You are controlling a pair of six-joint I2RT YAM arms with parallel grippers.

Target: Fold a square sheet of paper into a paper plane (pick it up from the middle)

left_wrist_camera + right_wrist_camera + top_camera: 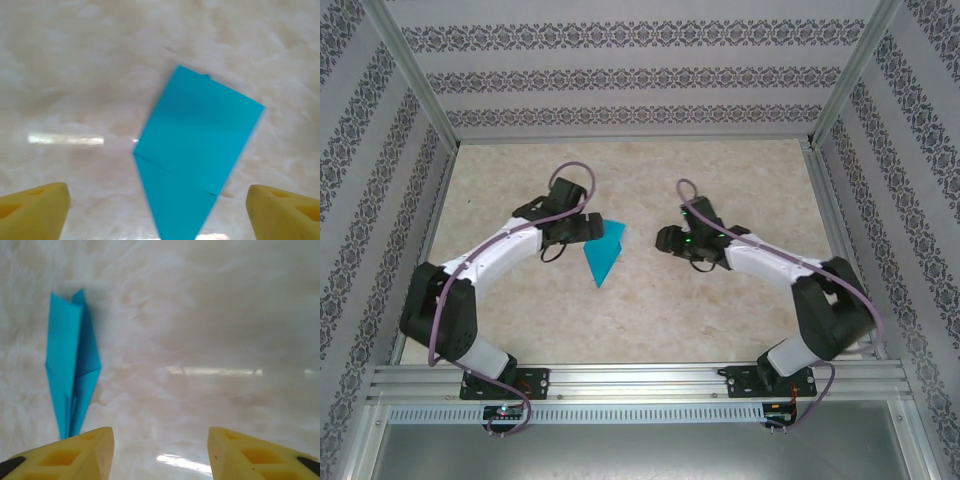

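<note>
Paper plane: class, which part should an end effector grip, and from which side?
Probably the middle of the paper plane, where folded layers overlap and stiffen it. Come from above, jaws across its two long edges: it lies low on the table, tapering to a point, leaving little for a sideways pinch.

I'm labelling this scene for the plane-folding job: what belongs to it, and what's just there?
Job: folded teal paper, lying on the table; left claw, open; right claw, open.
Just there: table; patterned walls; metal frame.
</note>
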